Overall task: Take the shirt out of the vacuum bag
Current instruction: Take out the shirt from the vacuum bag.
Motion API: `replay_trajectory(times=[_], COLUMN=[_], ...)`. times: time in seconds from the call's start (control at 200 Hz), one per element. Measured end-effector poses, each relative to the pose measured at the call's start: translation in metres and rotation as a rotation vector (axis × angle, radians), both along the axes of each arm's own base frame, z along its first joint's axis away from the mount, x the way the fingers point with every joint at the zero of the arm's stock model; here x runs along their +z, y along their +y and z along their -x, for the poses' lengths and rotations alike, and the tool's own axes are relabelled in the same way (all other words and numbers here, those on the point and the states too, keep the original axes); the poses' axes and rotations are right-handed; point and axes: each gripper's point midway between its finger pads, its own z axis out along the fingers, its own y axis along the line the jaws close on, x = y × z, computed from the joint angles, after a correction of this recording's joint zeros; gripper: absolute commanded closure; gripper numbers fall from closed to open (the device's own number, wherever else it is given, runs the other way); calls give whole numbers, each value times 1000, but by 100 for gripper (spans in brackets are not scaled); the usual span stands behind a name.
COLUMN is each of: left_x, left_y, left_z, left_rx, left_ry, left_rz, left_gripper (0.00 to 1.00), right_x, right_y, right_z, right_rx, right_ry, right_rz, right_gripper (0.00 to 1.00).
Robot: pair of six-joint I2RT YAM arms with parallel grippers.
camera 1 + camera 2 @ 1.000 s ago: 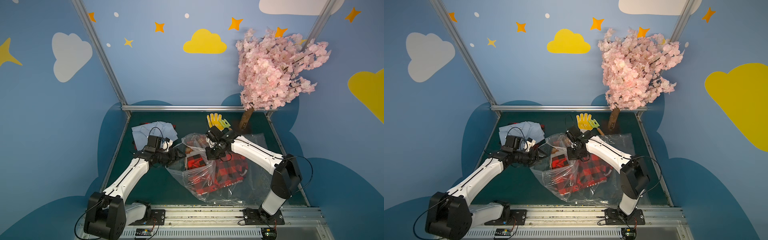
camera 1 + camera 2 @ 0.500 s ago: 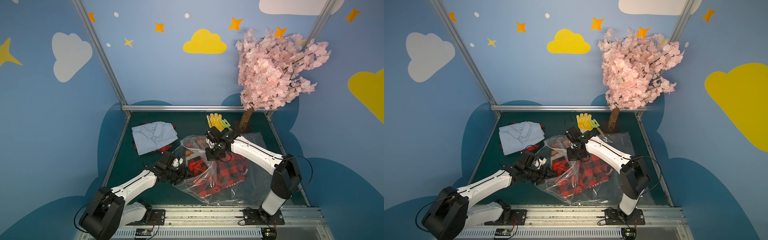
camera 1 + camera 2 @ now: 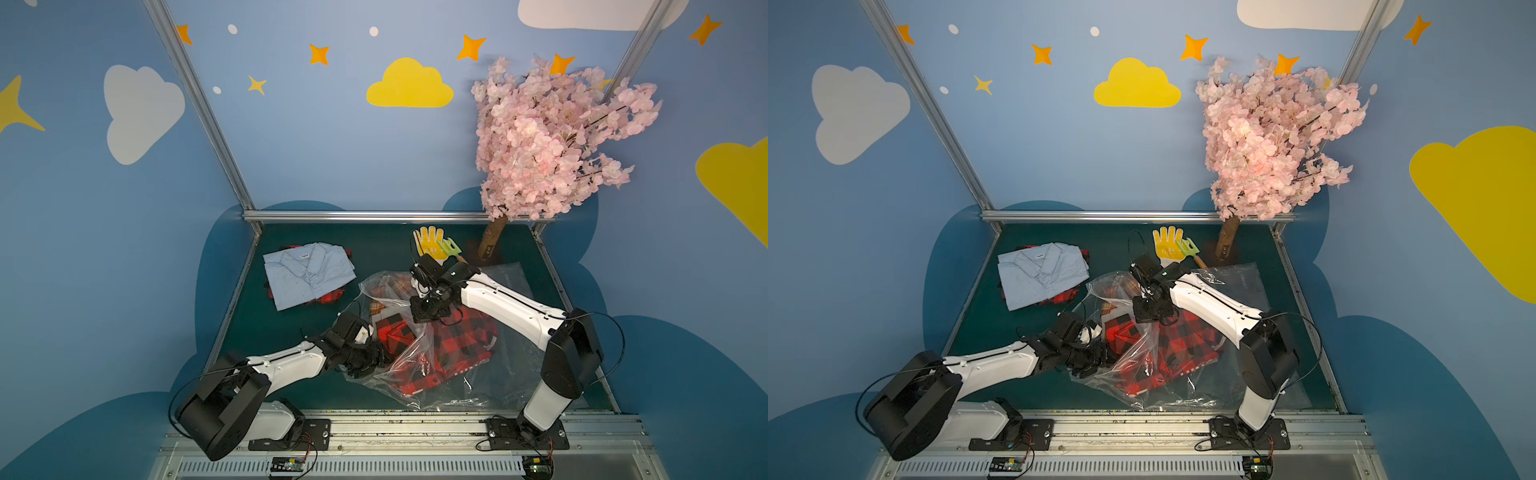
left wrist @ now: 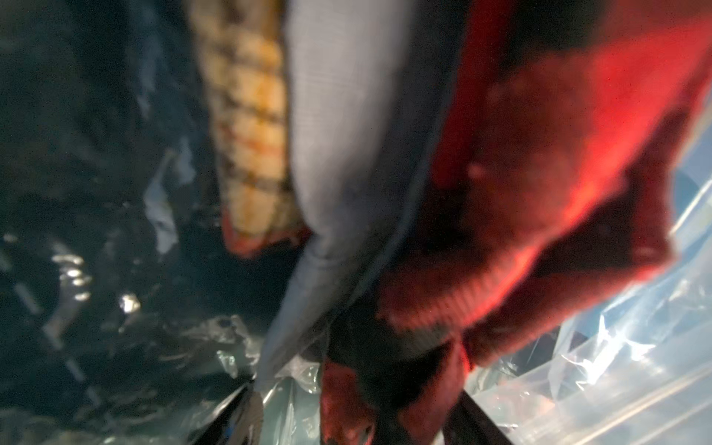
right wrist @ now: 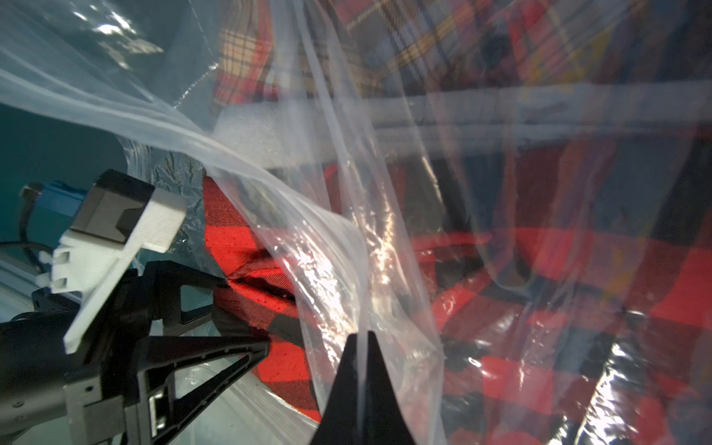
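Pinching vacuum bag (image 5: 327, 246) film, right hand (image 5: 360, 338) clenched, left hand (image 5: 246, 312) spread around red shirt (image 5: 231, 240) inside

The left wrist view is all smeary; I only make out red cloth, grey cloth, yellow checked cloth and clear plastic. In both top views the tips of the left claw (image 3: 380, 355) are lost inside the vacuum bag (image 3: 453, 399). A red checked cloth (image 3: 332, 296) hides mostly under the blue shirt (image 3: 309, 276). The small print (image 3: 510, 277) on the plastic is too tiny to read.
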Motion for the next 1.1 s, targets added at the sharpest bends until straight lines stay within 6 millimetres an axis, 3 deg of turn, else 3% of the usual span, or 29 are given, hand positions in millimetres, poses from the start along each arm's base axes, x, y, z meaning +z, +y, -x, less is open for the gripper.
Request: replay_trajectory(times=[0.17,0.275,0.44,0.541,0.636,0.711,0.811,0.876,1.096], left_x=[2,11,60,99,115,113,93,80,64], left_y=[-4,1,14,29,49,64,80,86,63], left_z=[-4,-4,-12,-21,-29,-35,-41,-44,-49], left_rx=[-2,7,57,126,199,246,289,302,215], left_ry=[-12,-42,-196,-314,-359,-348,-282,-241,-187], left_rz=[11,3,10,33,14,-21,-87,-118,-68], left_gripper=[28,20,2,0,0,0,0,6,18], right_x=[-1,-2,-1,1,2,3,8,14,22], right_y=[-1,-2,-2,-2,-1,0,3,5,12], right_z=[0,1,1,1,2,3,7,10,22], right_rx=[-1,-1,-2,-1,1,6,17,26,46], right_ry=[0,1,-1,-4,-6,-7,-14,-24,-25], right_rz=[3,8,5,1,-1,-4,-16,-30,-47], right_gripper=[100,100,100,100,100,100,100,100,100])
